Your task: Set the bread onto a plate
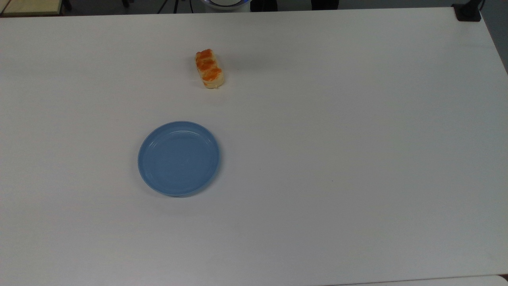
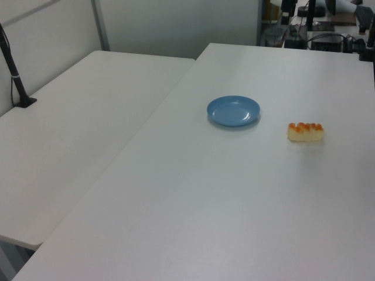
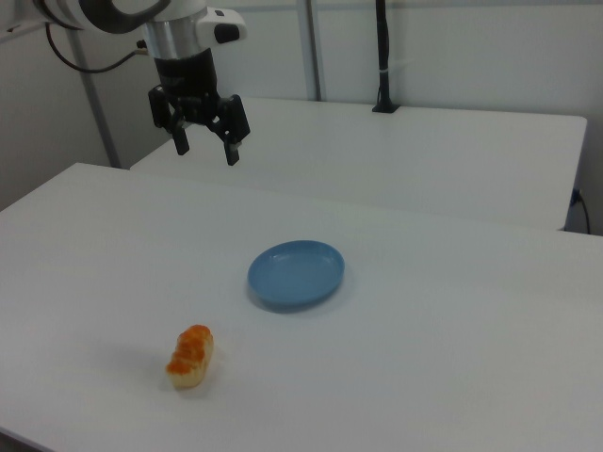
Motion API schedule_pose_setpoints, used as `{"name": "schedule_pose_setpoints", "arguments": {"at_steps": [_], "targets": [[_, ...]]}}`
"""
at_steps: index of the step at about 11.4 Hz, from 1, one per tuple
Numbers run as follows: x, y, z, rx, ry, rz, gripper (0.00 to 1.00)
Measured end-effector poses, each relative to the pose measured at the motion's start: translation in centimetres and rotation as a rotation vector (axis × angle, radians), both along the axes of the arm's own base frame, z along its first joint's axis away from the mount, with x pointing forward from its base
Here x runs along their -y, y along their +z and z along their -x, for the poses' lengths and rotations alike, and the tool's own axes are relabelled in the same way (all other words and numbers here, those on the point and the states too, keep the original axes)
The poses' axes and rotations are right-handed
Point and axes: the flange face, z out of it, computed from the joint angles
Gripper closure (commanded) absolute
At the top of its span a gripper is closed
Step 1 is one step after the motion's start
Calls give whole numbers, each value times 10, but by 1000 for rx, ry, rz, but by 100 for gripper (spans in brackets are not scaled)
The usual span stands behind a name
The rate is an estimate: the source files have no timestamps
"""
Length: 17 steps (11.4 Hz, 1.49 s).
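The gripper (image 3: 204,146) hangs high above the table (image 3: 452,377), fingers spread and holding nothing. The bread (image 3: 190,356) lies on the table well below it, toward the right view's bottom, near the blue plate (image 3: 296,273) but not touching it.

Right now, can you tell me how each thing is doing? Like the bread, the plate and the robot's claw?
bread: lying on the white table, apart from the plate, not held.
plate: right way up on the table, nothing in it.
gripper: open, holding nothing, up in the air away from the bread.
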Motion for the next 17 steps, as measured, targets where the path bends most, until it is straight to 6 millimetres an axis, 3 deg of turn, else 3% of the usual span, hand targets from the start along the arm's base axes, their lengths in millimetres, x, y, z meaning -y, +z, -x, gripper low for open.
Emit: {"name": "schedule_pose_setpoints", "arguments": {"at_steps": [17], "targets": [[-3,-18,8,-59,84,-9,0]]}}
